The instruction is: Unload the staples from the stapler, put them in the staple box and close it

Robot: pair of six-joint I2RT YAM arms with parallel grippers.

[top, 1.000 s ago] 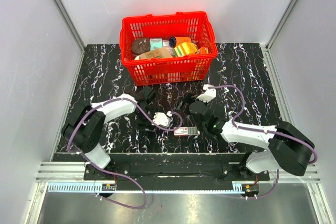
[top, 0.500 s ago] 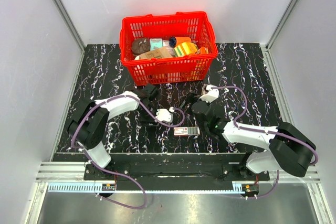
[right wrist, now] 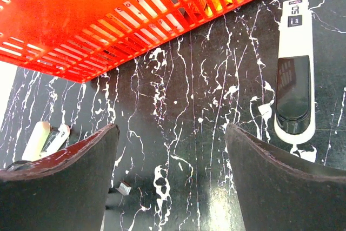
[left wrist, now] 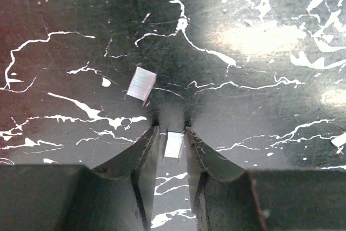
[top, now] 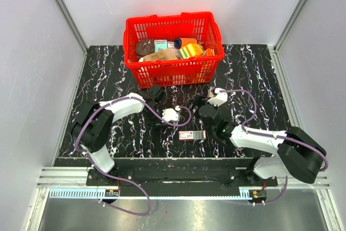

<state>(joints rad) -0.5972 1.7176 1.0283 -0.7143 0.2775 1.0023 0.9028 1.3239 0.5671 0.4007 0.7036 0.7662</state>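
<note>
In the left wrist view we see the left gripper (left wrist: 171,129) pointing down at the black marbled table (left wrist: 259,79). Its jaws are almost together, with only a thin gap between them, and a short strip of staples (left wrist: 174,145) sits in this gap. We cannot tell if the fingers (left wrist: 143,155) press on the strip or only stand on both sides of it. A second strip (left wrist: 141,85) lies on the table a little beyond the fingertips, to the left in this view, apart from the first one.

In the right wrist view the right gripper (right wrist: 172,129) is wide open and holds nothing. Between its two dark fingers we see the table and a small pale object near the left finger. The stapler (right wrist: 294,63) lies flat on the table at the right side of this view, beyond the right finger and not touching it. It is slim and pale, with a dark glossy part in its middle and a small dark label near its far end. This far end is near a corner of the red basket (right wrist: 108,20).

From the top camera, both grippers are low over the table in front of the basket, near each other. A small red-and-white box (top: 192,135) lies on the table just on the near side of them. In this view we cannot pick out the stapler with certainty.
</note>
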